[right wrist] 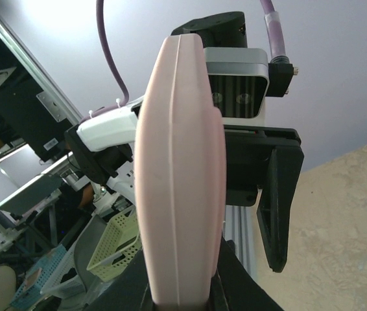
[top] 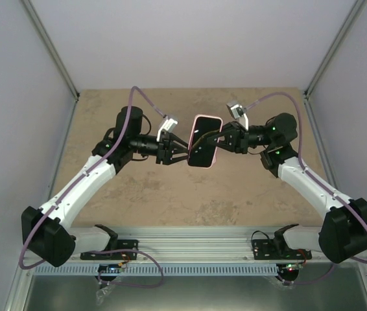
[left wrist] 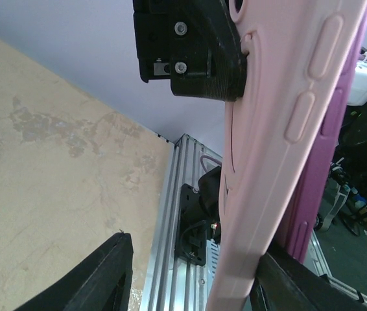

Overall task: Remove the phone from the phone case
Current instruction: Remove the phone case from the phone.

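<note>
Phone case up in the air: the pink rubbery phone case (top: 207,119) hung between both sets of jaws, well above the tan mottled table (top: 138,194). The black-screened phone (top: 203,144) sat inside it, screen turned up to the overhead camera, with pink rim showing at the top and down one side.

The right gripper (top: 221,138) was clamped on the case. On its own wrist camera the case stood edge-on, squeezed between both fingers and rising straight out of the jaws.

The left gripper (top: 186,152) had its jaws apart. Its wrist view told it: one black finger (left wrist: 96,282) stood well clear of the case, a wide gap between them. The other finger (left wrist: 290,285) sat on the far side, just beside a purple edge (left wrist: 316,175) running along behind the pink. Whether that purple edge was the phone's side, I couldn't tell.

The case's long side, with two raised pink buttons (left wrist: 324,45), crossed the gap much nearer that far finger. Beyond the left jaws' tips, a finger of the right gripper pressed on the case.
</note>
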`<state>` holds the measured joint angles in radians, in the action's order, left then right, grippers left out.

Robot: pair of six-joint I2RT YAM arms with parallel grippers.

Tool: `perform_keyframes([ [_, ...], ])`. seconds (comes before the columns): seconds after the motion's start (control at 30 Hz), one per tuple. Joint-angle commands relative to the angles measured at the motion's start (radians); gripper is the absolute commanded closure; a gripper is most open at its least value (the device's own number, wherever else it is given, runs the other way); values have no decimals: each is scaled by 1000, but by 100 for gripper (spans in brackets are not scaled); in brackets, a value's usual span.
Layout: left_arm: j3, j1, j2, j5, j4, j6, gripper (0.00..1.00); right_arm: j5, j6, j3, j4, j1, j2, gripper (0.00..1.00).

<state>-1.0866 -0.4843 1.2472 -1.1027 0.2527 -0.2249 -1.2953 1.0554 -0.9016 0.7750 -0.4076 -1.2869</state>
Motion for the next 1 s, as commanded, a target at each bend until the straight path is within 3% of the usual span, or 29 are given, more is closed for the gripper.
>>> perform_keyframes([
  [0.0, -66, 8, 37, 127, -108, -28, 51, -171, -159, -31, -203, -109, 23, 99],
  [0.17, -91, 6, 43, 112, -86, 8, 51, -170, -357, -74, -430, -128, 17, 99],
  [0.73, -135, -39, 68, 46, -148, -46, 53, -150, -350, -49, -413, -169, -20, 99],
  [0.97, -118, -53, 71, 34, -170, -70, 73, -137, -349, -65, -424, -144, -27, 99],
])
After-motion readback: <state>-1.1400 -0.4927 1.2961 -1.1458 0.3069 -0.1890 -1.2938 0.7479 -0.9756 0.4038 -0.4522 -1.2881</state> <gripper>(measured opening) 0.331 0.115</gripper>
